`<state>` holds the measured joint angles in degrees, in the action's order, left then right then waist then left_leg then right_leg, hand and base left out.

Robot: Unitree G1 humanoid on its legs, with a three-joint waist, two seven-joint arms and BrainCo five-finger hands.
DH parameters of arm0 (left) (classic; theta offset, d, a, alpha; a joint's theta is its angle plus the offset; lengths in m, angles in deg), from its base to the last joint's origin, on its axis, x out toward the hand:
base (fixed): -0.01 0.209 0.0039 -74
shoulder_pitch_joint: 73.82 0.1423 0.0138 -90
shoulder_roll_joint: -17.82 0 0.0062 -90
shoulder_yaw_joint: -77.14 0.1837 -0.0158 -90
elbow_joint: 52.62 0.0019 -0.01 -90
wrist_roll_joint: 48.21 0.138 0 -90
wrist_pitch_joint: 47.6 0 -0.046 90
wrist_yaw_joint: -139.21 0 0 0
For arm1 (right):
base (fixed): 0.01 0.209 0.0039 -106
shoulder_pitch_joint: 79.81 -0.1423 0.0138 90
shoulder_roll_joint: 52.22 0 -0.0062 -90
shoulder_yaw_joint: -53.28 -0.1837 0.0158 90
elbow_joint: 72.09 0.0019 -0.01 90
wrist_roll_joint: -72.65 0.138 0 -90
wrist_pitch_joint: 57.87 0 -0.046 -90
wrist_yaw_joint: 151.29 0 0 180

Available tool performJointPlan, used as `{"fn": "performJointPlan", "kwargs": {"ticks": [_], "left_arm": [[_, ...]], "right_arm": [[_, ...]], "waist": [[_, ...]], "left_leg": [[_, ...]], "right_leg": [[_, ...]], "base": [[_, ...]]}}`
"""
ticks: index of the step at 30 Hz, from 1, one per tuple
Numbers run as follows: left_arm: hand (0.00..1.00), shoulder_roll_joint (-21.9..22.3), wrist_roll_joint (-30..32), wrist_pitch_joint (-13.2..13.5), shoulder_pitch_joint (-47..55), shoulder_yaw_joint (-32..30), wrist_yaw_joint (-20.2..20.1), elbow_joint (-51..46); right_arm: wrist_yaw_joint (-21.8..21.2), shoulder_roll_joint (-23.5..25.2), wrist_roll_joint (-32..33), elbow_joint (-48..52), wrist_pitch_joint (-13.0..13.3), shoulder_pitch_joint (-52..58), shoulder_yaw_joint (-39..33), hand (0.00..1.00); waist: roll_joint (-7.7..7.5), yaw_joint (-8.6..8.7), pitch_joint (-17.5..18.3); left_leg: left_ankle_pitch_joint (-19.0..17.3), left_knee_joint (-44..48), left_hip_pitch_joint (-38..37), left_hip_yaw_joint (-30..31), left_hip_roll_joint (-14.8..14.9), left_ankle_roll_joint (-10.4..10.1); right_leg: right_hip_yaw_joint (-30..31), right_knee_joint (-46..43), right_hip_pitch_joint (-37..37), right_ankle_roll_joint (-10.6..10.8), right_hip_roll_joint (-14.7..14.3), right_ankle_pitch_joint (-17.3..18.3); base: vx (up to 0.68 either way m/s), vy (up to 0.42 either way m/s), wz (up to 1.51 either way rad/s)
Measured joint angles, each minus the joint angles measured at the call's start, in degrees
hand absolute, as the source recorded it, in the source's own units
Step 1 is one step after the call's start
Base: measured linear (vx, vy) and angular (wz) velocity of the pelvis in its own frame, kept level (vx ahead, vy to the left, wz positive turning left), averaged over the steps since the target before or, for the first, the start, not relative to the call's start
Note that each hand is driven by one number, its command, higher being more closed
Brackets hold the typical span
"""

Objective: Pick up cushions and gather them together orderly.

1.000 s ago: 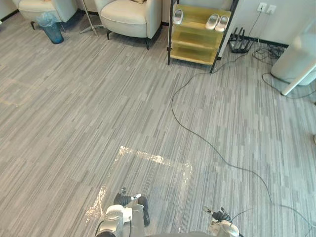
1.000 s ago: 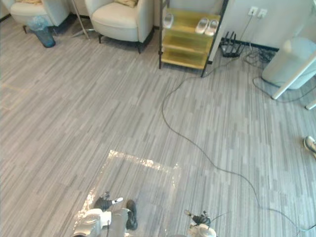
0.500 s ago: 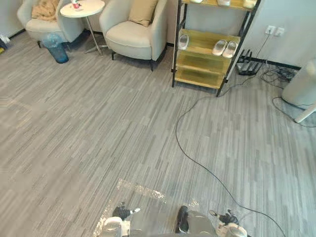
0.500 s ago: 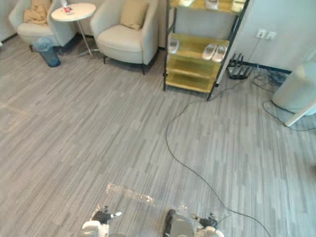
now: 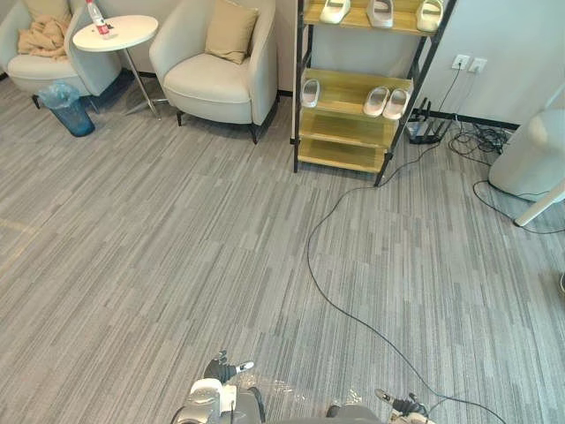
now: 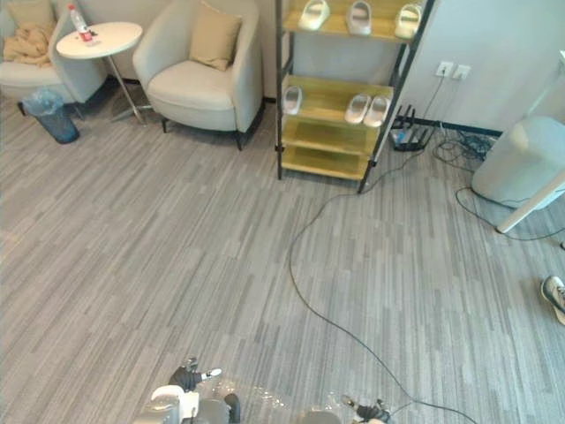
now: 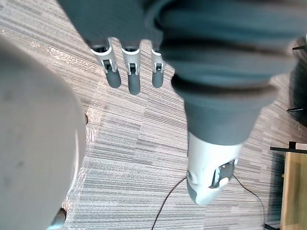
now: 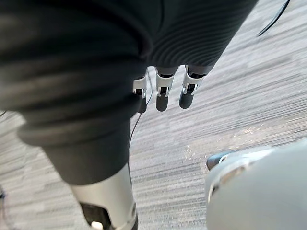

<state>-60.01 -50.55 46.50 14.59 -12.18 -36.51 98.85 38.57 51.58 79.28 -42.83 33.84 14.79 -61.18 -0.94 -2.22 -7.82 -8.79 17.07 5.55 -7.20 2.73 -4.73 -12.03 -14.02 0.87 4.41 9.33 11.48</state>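
L hand point(image 7: 133, 79) & R hand point(image 8: 161, 97) hung empty, fingers straight and spread. Tan cushion point(image 5: 231, 30) leaned in armchair point(image 5: 212, 84), well apart. Risk: wide approach could bump side table point(image 5: 115, 32), toppling bottle point(image 5: 95, 16).

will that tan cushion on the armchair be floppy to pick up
The tan cushion looks plump, so it probably squashes when grasped and feels light. It leans against the armchair back, so a push may topple it.
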Motion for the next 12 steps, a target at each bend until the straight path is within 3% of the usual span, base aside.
{"fn": "performJointPlan", "kwargs": {"ticks": [5,12], "left_arm": [[0.00,-1.04,0.00,-0.02,0.70,1.34,0.01,0.58],[0.00,-1.05,0.56,0.02,1.09,2.08,0.00,1.66]], "right_arm": [[-0.10,0.10,0.02,-1.60,-0.08,0.06,-0.20,0.00],[-0.08,-0.26,0.06,-3.37,-0.10,0.35,-2.40,0.00]], "waist": [[0.10,0.03,0.63],[0.99,0.46,1.39]], "left_leg": [[0.75,-5.37,-3.89,-0.09,-1.39,1.19],[2.39,-9.41,-6.11,0.01,-1.12,1.69]], "right_leg": [[0.11,3.79,2.99,1.03,0.61,-0.93],[0.25,8.50,5.28,0.61,-0.62,-4.57]], "base": [[0.12,0.040,0.00],[0.03,-0.007,-0.05]]}}
